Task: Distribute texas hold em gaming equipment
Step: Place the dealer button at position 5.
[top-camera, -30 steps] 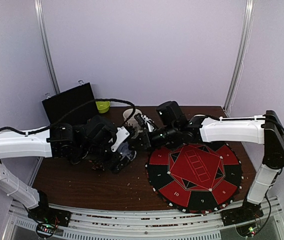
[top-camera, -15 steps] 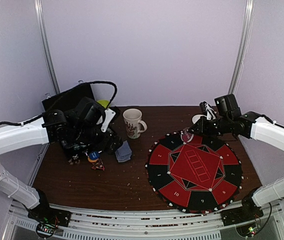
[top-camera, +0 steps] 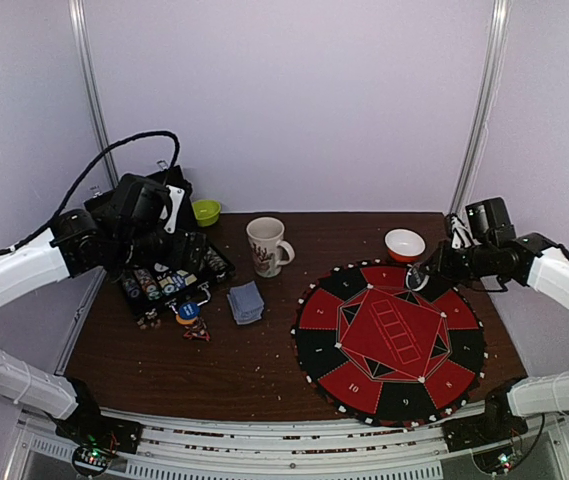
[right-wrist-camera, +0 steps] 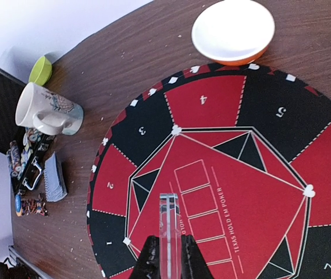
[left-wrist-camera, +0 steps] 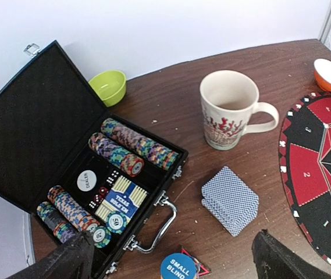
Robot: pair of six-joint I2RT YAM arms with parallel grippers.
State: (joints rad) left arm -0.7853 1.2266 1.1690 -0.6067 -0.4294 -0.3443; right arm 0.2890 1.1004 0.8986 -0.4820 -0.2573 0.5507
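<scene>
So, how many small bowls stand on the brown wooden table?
2: a lime-green bowl beside the open black case, and a white, orange-rimmed bowl at the round red-and-black mat's far edge. None seems hidden.

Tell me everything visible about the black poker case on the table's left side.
The black case lies open on the brown table, its lid tipped back showing dark textured lining. Inside lie rows of striped chips on their edges, a white dealer button, dice and a blue-and-white card box. A curved metal handle and silver latches sit on its front edge. A green bowl stands close behind the lid.
</scene>
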